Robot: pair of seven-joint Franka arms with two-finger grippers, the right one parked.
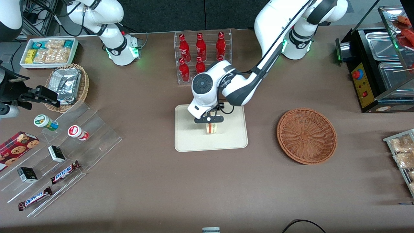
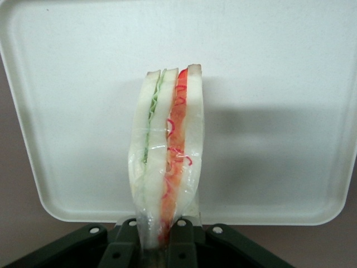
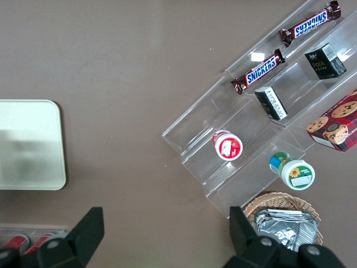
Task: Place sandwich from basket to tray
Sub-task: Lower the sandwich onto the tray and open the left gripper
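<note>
My left gripper (image 1: 210, 124) hangs over the middle of the cream tray (image 1: 187, 142), shut on the sandwich (image 1: 211, 128). In the left wrist view the sandwich (image 2: 167, 151) is a plastic-wrapped wedge of white bread with red, pink and green filling, pinched at its narrow end between the two dark fingers (image 2: 186, 245) of the gripper (image 2: 158, 245). The tray (image 2: 279, 84) fills the background under it. The reddish-brown woven basket (image 1: 306, 135) stands empty on the table beside the tray, toward the working arm's end.
A clear rack of red bottles (image 1: 202, 53) stands farther from the front camera than the tray. Toward the parked arm's end are a tiered clear display (image 1: 61, 152) with snack bars and cups, and a tan wicker basket with foil packs (image 1: 66, 85). A black warmer (image 1: 378, 64) stands at the working arm's end.
</note>
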